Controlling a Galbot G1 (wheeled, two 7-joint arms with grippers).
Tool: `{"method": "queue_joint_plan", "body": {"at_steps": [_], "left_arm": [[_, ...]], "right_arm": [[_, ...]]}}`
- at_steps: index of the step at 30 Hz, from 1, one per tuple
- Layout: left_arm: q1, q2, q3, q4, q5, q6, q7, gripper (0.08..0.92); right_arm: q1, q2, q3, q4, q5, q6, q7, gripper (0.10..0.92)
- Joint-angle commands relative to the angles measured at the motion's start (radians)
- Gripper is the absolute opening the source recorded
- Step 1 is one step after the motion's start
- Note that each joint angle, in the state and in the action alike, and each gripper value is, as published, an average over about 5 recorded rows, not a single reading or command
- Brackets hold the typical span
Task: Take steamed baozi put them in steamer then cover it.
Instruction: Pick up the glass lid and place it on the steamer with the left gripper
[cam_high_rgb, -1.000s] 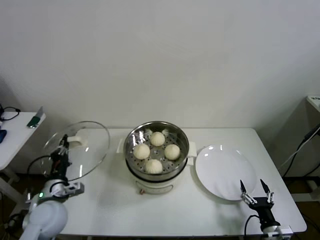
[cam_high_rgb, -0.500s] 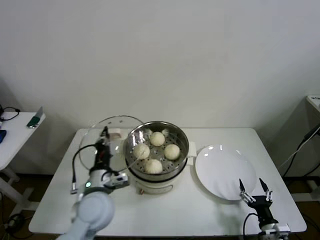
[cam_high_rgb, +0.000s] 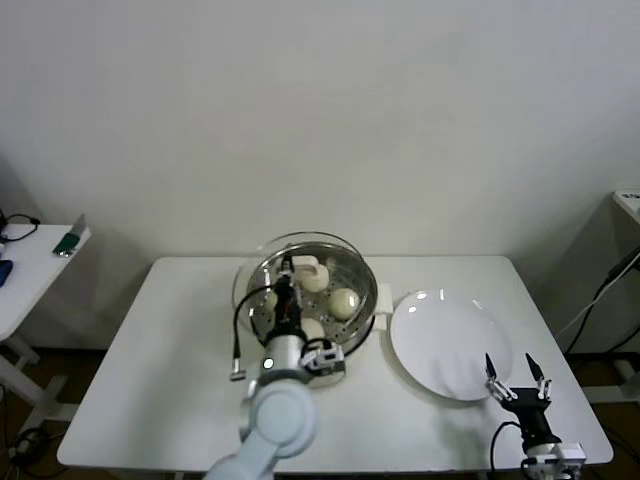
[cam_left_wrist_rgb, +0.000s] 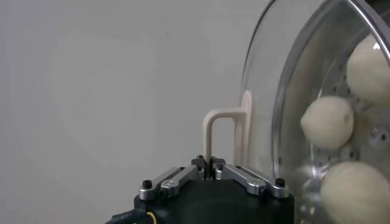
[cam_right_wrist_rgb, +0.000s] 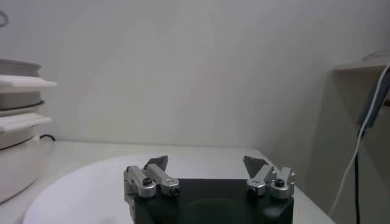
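Note:
My left gripper (cam_high_rgb: 285, 287) is shut on the cream-white bar handle (cam_high_rgb: 306, 267) of the clear glass cover (cam_high_rgb: 252, 272) and holds the cover about level over the steamer (cam_high_rgb: 368, 290). Steamed baozi (cam_high_rgb: 343, 300) lie in the steel basket, partly hidden by my arm. In the left wrist view the gripper (cam_left_wrist_rgb: 208, 163) pinches the handle (cam_left_wrist_rgb: 224, 125), with the cover (cam_left_wrist_rgb: 268, 91) beside it and baozi (cam_left_wrist_rgb: 327, 122) seen through the glass. My right gripper (cam_high_rgb: 517, 375) is open and empty at the table's front right, and also shows in the right wrist view (cam_right_wrist_rgb: 207, 164).
A flat white plate (cam_high_rgb: 445, 345) lies right of the steamer, just ahead of the right gripper; it also shows in the right wrist view (cam_right_wrist_rgb: 91, 182). The steamer's side (cam_right_wrist_rgb: 18, 122) shows there too. A small side table (cam_high_rgb: 30, 265) stands at far left.
My left arm has swung the cover from the table's left side to the right, until it is over the steamer. The right gripper has stayed in place.

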Motion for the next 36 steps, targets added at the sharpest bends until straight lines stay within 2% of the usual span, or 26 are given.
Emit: {"method": "queue_joint_plan", "body": {"at_steps": [1, 16, 36], "left_arm": [[-0.045, -0.128, 0.088, 0.12, 0.091, 0.024, 0.021, 0.14], [-0.064, -0.097, 0.025, 0.235, 0.078, 0.021, -0.008, 0.14], [-0.036, -0.077, 0.008, 0.23, 0.07, 0.002, -0.046, 0.14]], "right_arm": [[0.003, 0.001, 0.002, -0.004, 0.009, 0.006, 0.001, 0.823], [-0.009, 0.004, 0.013, -0.004, 0.012, 0.025, 0.002, 0.823], [-0.014, 0.01, 0.018, -0.001, 0.01, 0.042, 0.01, 0.823]]}}
